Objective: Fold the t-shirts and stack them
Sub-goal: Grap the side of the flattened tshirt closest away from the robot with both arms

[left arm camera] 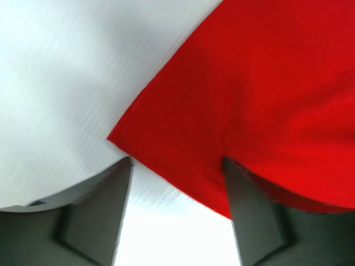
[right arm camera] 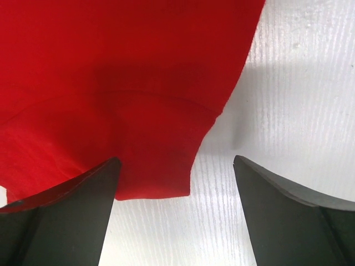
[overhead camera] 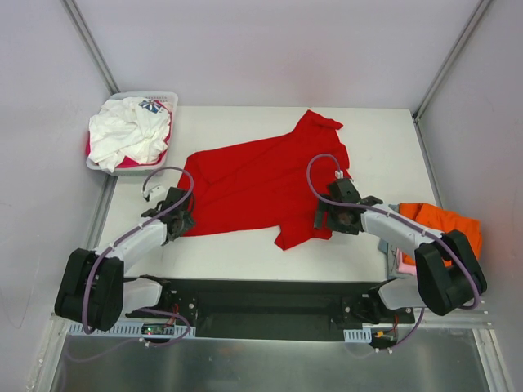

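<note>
A plain bright red t-shirt [overhead camera: 261, 180] lies spread flat across the middle of the white table. My left gripper [overhead camera: 178, 220] is open and low at the shirt's near left corner; in the left wrist view that corner [left arm camera: 166, 149] lies between the fingers [left arm camera: 94, 216]. My right gripper [overhead camera: 327, 219] is open and low at the shirt's near right sleeve; in the right wrist view the sleeve hem [right arm camera: 155, 177] lies between the fingers [right arm camera: 72, 216]. Neither gripper holds cloth. A white t-shirt with a blue-red print [overhead camera: 127, 131] fills the basket. An orange t-shirt [overhead camera: 441, 222] lies at the right edge over pink cloth [overhead camera: 404, 263].
A white slotted basket [overhead camera: 163, 100] stands at the back left corner, partly off the table. Magenta cloth [overhead camera: 88, 147] shows at its left side. Grey walls close the cell on three sides. The arm bases sit on a black plate [overhead camera: 261, 306] at the near edge.
</note>
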`<control>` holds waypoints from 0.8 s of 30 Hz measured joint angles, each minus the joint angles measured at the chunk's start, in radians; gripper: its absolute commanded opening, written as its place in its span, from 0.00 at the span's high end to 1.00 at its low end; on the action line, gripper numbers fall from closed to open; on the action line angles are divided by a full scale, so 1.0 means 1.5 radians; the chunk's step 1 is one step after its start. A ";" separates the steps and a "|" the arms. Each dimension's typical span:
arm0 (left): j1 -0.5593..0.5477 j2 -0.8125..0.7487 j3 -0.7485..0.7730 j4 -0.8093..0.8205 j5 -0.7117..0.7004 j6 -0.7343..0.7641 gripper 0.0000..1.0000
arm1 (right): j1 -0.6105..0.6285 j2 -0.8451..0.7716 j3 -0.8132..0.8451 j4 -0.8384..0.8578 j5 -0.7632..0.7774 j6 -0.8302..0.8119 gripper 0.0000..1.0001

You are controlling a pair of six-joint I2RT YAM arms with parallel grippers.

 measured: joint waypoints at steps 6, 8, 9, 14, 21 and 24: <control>0.006 0.061 0.037 0.013 0.006 -0.002 1.00 | -0.007 0.001 -0.013 0.022 -0.010 0.002 0.16; 0.009 0.078 0.050 0.020 0.013 -0.002 1.00 | -0.010 0.001 -0.015 0.024 -0.012 0.002 0.18; 0.012 0.084 0.055 0.023 0.013 0.000 1.00 | -0.011 0.001 -0.016 0.025 -0.012 0.002 0.19; 0.013 0.075 0.057 0.023 0.020 0.008 1.00 | -0.012 -0.001 -0.019 0.025 -0.015 0.001 0.32; 0.013 -0.024 0.057 0.017 0.042 0.028 1.00 | -0.009 0.000 -0.021 0.030 -0.052 -0.008 0.58; 0.013 -0.032 0.057 0.017 0.053 0.035 1.00 | -0.003 0.006 -0.021 0.031 -0.072 -0.013 0.92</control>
